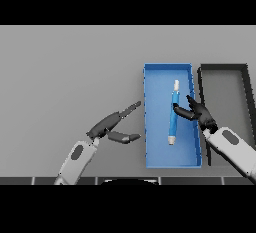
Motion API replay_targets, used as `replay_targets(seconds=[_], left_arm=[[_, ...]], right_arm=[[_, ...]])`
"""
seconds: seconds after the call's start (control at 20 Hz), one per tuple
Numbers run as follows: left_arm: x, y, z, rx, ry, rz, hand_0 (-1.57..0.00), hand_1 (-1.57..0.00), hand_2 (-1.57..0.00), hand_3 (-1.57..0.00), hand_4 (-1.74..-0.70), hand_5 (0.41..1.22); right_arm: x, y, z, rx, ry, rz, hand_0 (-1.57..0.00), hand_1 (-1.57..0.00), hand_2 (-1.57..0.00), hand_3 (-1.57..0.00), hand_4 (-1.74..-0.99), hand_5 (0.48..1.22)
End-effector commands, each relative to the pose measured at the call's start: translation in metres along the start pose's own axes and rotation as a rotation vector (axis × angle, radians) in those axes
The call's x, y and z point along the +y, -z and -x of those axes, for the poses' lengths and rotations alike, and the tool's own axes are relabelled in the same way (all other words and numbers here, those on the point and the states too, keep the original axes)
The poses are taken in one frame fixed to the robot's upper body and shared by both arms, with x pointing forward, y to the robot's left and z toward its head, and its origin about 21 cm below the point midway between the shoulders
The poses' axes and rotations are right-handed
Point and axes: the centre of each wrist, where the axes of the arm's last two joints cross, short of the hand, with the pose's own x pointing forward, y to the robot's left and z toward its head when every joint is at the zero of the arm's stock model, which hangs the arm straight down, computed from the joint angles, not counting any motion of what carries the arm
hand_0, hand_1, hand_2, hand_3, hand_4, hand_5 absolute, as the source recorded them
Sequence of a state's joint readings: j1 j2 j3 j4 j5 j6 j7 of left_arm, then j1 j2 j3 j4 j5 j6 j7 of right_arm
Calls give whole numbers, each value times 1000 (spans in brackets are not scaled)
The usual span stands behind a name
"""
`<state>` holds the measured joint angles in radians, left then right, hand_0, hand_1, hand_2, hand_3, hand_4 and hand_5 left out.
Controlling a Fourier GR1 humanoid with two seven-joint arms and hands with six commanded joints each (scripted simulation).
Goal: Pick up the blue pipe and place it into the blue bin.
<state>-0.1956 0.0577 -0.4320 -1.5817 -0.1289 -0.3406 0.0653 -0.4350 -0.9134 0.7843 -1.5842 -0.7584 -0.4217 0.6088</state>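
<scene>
Right dark hand [199,111] — fingers spread, nothing gripped, tips just beside the slim blue pipe with white end caps [173,114]. The pipe is seen inside the rectangular blue plastic bin [148,127], pointing roughly from 12 to 6 o'clock. Risk judged: on withdrawal a fingertip could snag the pipe or nudge the bin wall. A black open tray [223,67] sits at 3 o'clock. Left hand [111,123] — relaxed, idle at 9 o'clock.

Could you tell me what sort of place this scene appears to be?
Probably a bare sorting workstation rather than a home: a plain grey table carries only a blue bin holding a blue pipe and a black bin beside it. The right robot hand is over the blue bin; the left robot hand hovers nearby.
</scene>
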Motion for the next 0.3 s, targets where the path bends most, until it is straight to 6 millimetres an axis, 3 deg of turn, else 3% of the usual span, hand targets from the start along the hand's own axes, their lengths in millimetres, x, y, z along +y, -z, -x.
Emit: replay_targets(seconds=[0.0,0.25], left_arm=[[-1,1,0,7,-1,0,1,1,1,1,-931,495],[-4,1,0,1,3,-9,1,1,1,1,-930,495]], right_arm=[[-1,-1,1,2,-6,-1,-23,-22,-21,-6,-1095,718],[-2,-1,0,-9,-37,-18,-19,-17,-17,-4,-1084,714]])
